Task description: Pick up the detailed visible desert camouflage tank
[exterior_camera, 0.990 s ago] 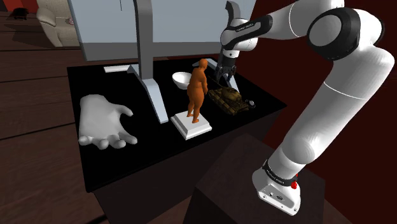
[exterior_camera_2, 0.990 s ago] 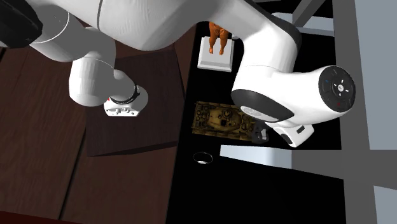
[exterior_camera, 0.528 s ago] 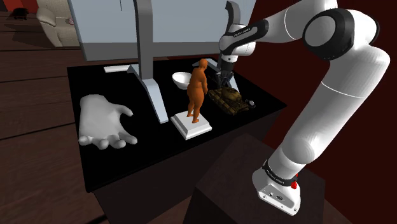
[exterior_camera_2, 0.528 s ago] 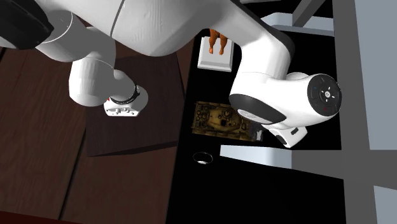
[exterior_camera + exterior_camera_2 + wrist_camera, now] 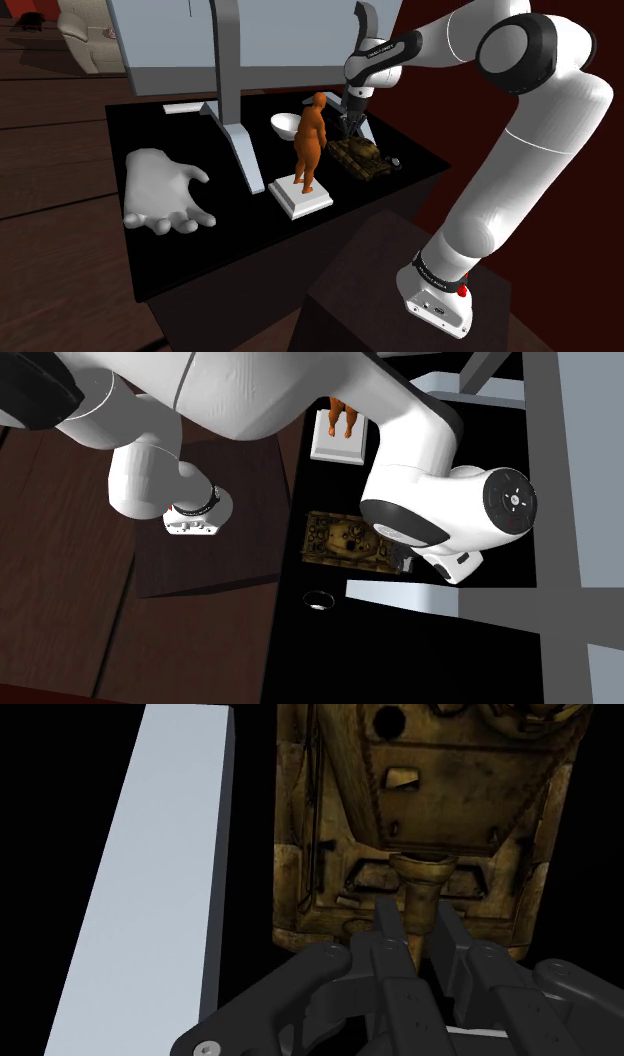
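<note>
An orange figure [image 5: 308, 148] on a white base is standing just beside the tank [image 5: 360, 157], on the shoulder view's left of it, with a white bowl [image 5: 284, 124] behind the figure and a large white hand [image 5: 165, 192] lying well apart near the surface's far left. Two grey legs are rising to a wide pale panel [image 5: 250, 40]; one leg [image 5: 238, 110] is planted between hand and figure, and the other's flat foot [image 5: 160, 874] is lying close alongside the tank. A small ring [image 5: 319, 600] is sitting near the tank's end. The black surface [image 5: 200, 250] is standing on a dark wooden floor [image 5: 60, 120], with a pale armchair [image 5: 88, 35] far behind and a dark red wall beyond the arm. The tank is resting upright on the surface near its edge nearest the robot's box [image 5: 390, 290], wearing mottled tan and brown, with hatches and fittings on its deck. The jaws are still a little apart around its thin gun barrel, one on each side.
</note>
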`<state>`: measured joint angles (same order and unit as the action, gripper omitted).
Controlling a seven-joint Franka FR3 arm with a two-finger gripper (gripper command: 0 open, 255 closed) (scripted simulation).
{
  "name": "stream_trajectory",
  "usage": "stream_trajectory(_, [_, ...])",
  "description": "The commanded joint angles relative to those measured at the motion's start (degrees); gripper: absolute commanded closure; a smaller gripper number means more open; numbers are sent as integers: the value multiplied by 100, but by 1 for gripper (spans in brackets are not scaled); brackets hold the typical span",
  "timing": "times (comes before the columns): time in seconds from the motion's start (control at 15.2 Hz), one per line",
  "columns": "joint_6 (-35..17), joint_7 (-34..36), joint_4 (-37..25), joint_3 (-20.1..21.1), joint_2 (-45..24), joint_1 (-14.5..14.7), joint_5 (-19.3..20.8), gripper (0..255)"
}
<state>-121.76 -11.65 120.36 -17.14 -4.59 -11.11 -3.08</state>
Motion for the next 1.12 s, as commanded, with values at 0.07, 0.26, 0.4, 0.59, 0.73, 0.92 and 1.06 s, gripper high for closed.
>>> stream_trajectory(0.07, [146,31,-71,2,75,9,29,255])
stream_trajectory(0.26, [365,62,-195,1,175,13,68,255])
stream_trajectory(0.4, [512,81,-284,1,236,16,91,255])
stream_trajectory(0.59, [733,106,-427,2,318,20,122,255])
stream_trajectory(0.73, [881,121,-528,3,367,22,139,255])
stream_trajectory(0.92, [1103,141,-690,5,431,25,162,255])
stream_trajectory(1.06, [1114,142,-698,5,434,25,163,255])
